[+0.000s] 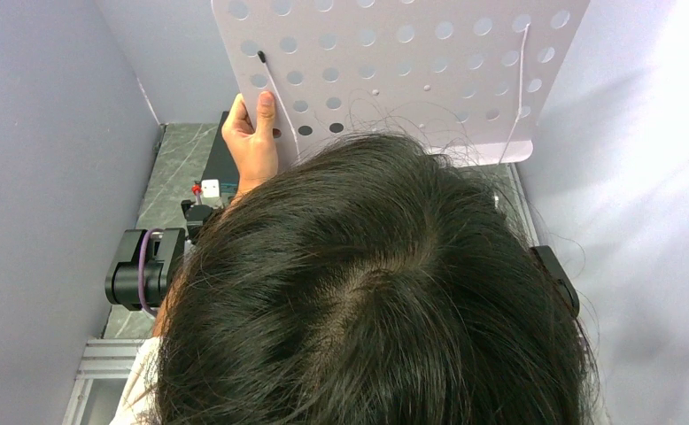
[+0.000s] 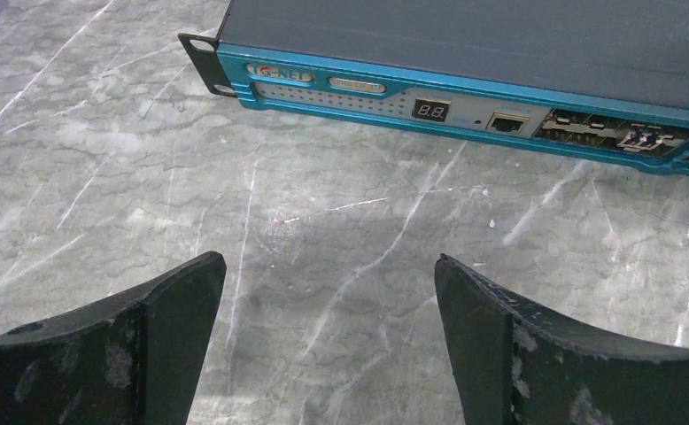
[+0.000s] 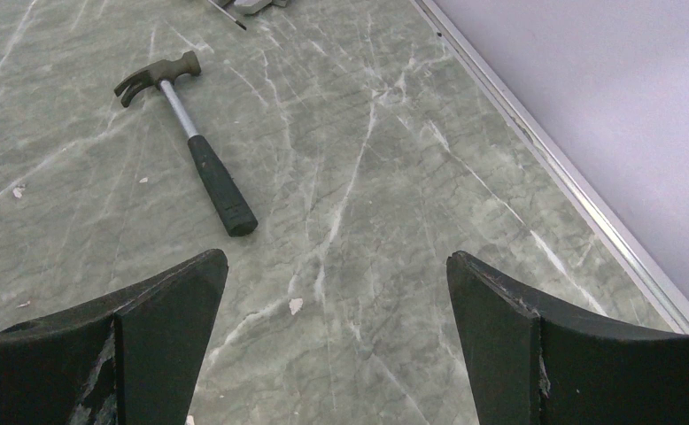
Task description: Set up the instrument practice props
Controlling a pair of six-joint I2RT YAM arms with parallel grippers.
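A lilac perforated music-stand plate [image 1: 394, 62] fills the top of the top view, held at its left edge by a person's hand [image 1: 251, 142]. The person's dark-haired head [image 1: 367, 292] hides most of the table in that view. My left gripper [image 2: 330, 266] is open and empty over bare marble. My right gripper [image 3: 336, 261] is open and empty over bare marble. The pole, sheet-music pages, microphone and mic stand are out of view.
A blue rack-mount network device [image 2: 465, 80] lies ahead of the left gripper and also shows in the top view [image 1: 220, 164]. A hammer [image 3: 195, 142] lies ahead-left of the right gripper. A grey wall with a metal rail [image 3: 571, 190] bounds the right side.
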